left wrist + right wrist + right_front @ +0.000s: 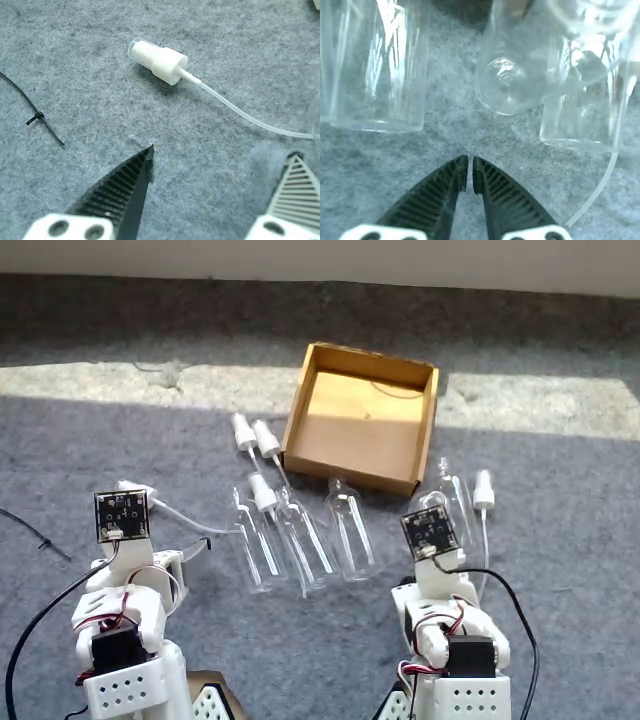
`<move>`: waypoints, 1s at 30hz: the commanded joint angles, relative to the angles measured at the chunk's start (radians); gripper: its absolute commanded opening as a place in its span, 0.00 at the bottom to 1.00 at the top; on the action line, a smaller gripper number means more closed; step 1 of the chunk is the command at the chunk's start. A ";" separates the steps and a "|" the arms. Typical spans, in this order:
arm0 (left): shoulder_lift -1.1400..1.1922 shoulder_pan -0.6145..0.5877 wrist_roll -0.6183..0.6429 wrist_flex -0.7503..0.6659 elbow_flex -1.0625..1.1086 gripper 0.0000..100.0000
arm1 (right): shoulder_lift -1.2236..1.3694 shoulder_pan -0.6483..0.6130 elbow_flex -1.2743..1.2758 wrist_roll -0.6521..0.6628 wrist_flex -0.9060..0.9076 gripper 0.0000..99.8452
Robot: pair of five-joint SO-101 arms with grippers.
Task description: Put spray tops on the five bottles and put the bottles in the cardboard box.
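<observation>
Several clear bottles lie uncapped on the grey carpet: one (pixel 255 540), a second (pixel 303 540) and a third (pixel 350 528) side by side, more (pixel 455 495) beside the right arm. The cardboard box (pixel 420 425) stands behind them with nothing inside. Loose spray tops lie at the box's left (pixel 243 430), (pixel 267 438), on the bottles (pixel 262 490) and at the right (pixel 483 488). My left gripper (pixel 222 155) is open just short of another white spray top (pixel 157 60) with a long tube. My right gripper (pixel 470 159) is shut, nothing in it, close before the bases of the bottles (pixel 375 65), (pixel 510 75).
A black zip tie (pixel 40 117) lies on the carpet near the left arm. A thin tube (pixel 595 195) from a spray top runs past the right gripper. Open carpet lies to the far left and far right of the box.
</observation>
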 commanded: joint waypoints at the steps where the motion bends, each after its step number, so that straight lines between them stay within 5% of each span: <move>1: 0.005 0.010 0.011 0.003 0.019 0.36 | -0.010 0.010 0.151 0.006 -0.044 0.02; 7: 0.005 0.010 0.011 0.003 0.019 0.36 | -0.010 0.159 0.093 0.301 -0.047 0.02; 15: 0.005 0.010 0.012 0.003 0.019 0.36 | 0.005 0.277 -0.363 0.086 -0.038 0.02; 25: 0.005 0.010 0.012 0.003 0.019 0.36 | 0.561 0.059 -0.765 -0.091 0.056 0.02; 30: 0.005 0.010 0.012 0.003 0.019 0.36 | 0.693 0.024 -0.858 -0.094 0.079 0.12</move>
